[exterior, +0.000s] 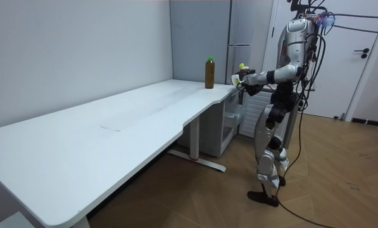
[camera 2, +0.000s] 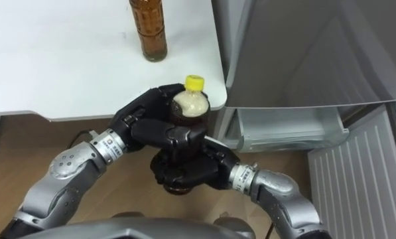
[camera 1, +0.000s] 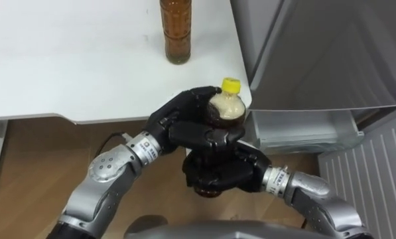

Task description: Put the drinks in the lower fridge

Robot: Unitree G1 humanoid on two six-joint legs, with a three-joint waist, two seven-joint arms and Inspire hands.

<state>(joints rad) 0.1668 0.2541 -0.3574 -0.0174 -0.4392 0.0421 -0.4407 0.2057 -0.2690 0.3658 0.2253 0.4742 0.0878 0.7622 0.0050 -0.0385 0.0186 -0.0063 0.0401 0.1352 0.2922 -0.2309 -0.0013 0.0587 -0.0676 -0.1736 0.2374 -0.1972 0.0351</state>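
Observation:
A dark drink bottle with a yellow cap [camera 1: 225,106] [camera 2: 190,101] [exterior: 242,68] is held upright in front of me, off the table's near right corner. My left hand [camera 1: 191,123] [camera 2: 159,119] is curled round its upper part. My right hand [camera 1: 217,171] [camera 2: 184,169] is curled round its lower part and base. A second bottle of brown drink [camera 1: 176,30] [camera 2: 148,28] [exterior: 209,73] stands on the white table [camera 1: 65,60] near its right edge. The lower fridge compartment [camera 1: 304,129] [camera 2: 284,126] is open to my right, its door [camera 1: 373,172] swung out.
The grey fridge [exterior: 239,38] rises right beside the table's end. I stand on a wood floor [exterior: 340,171] at the table's corner, facing the fridge. A white door [exterior: 359,57] is behind me in the room view.

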